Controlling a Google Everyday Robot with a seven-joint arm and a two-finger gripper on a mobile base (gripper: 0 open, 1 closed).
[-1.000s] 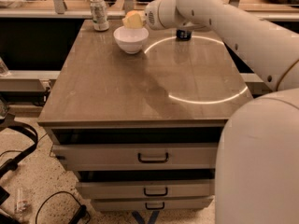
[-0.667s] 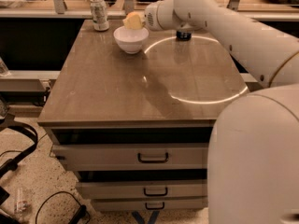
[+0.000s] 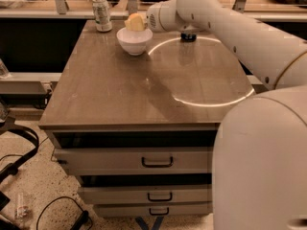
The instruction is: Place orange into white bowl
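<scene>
The white bowl [image 3: 134,41] stands at the far left-middle of the brown table top [image 3: 120,90]. My arm reaches in from the right, and my gripper [image 3: 135,22] sits right over the bowl, touching or just above its rim. A rounded yellow-orange shape shows at the gripper's tip. That is the orange, not part of the gripper. No orange shows anywhere else on the table.
A drink can [image 3: 101,13] stands at the far left corner, just left of the bowl. A small dark object [image 3: 188,36] sits behind the arm at the far edge. Drawers [image 3: 156,161] are below the top. Cables [image 3: 19,152] lie on the floor at left.
The gripper stays over the bowl and has hardly moved. The near bulk of the arm has shifted a little in view.
</scene>
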